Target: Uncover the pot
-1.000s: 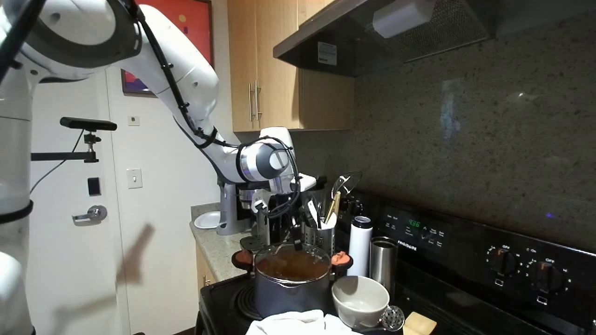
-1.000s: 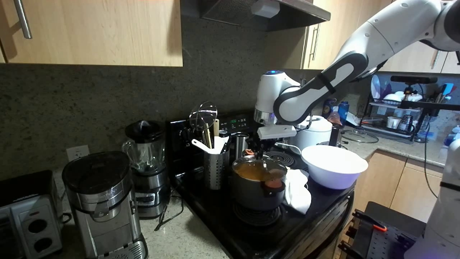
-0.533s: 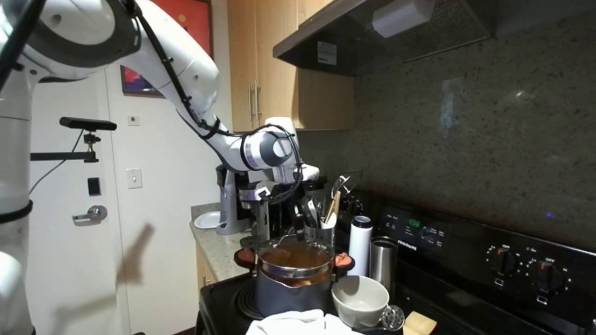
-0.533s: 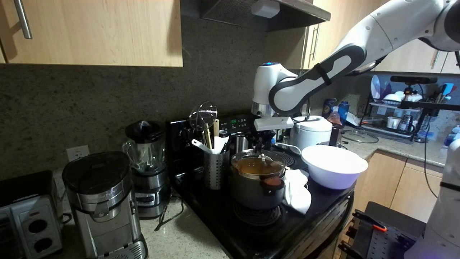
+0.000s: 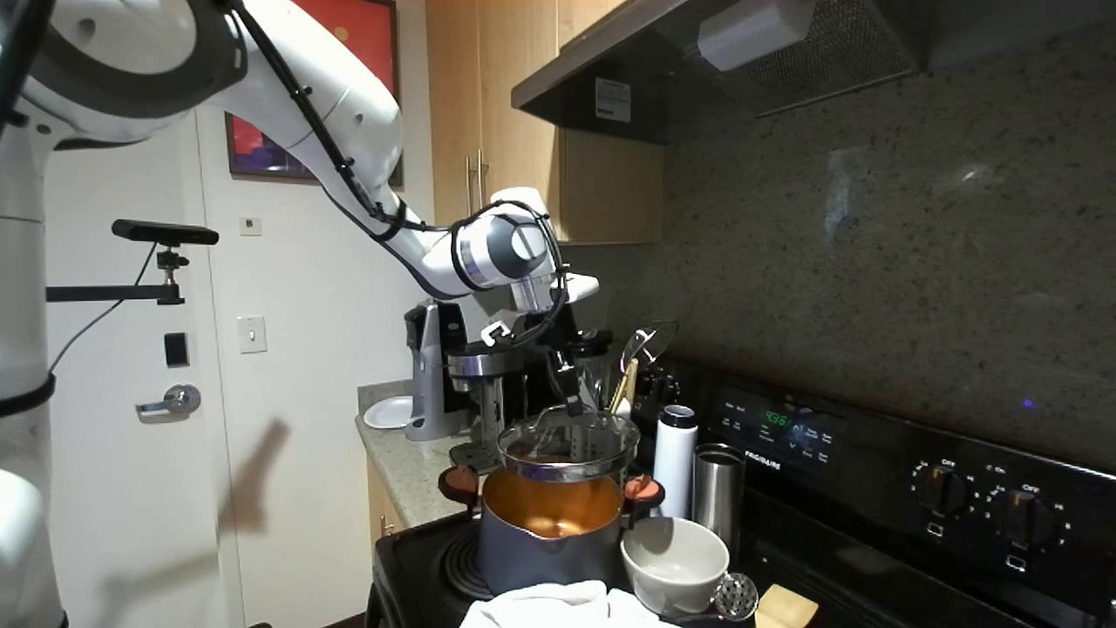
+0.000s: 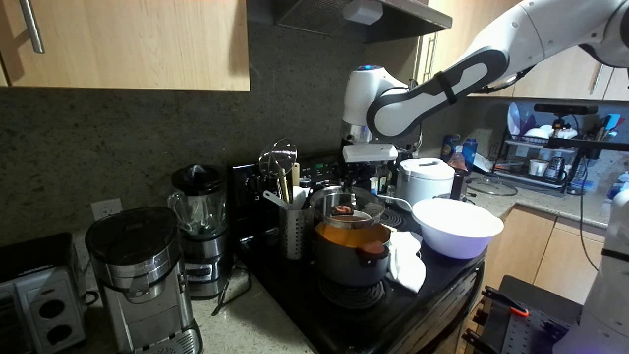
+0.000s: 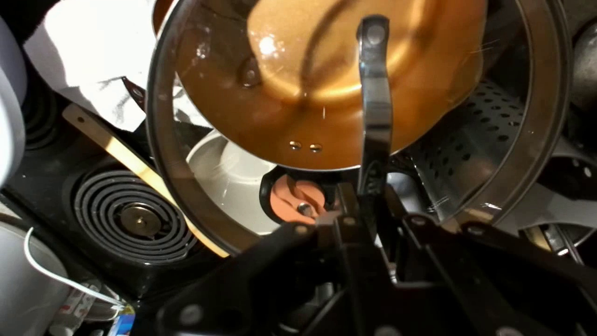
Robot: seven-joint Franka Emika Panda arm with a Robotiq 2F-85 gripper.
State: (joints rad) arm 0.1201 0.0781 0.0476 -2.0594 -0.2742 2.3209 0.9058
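Arm outstretched; gripper downward, clamped

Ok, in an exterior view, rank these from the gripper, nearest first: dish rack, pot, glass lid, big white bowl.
From the gripper:
1. Glass lid: in its grip.
2. Pot: below the lid.
3. Big white bowl: image right of the pot.
4. Dish rack: beyond the bowl, farther image right.

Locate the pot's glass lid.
In the lower middle of an exterior view: the glass lid hangs from the gripper above the pot, left of the white bottle.
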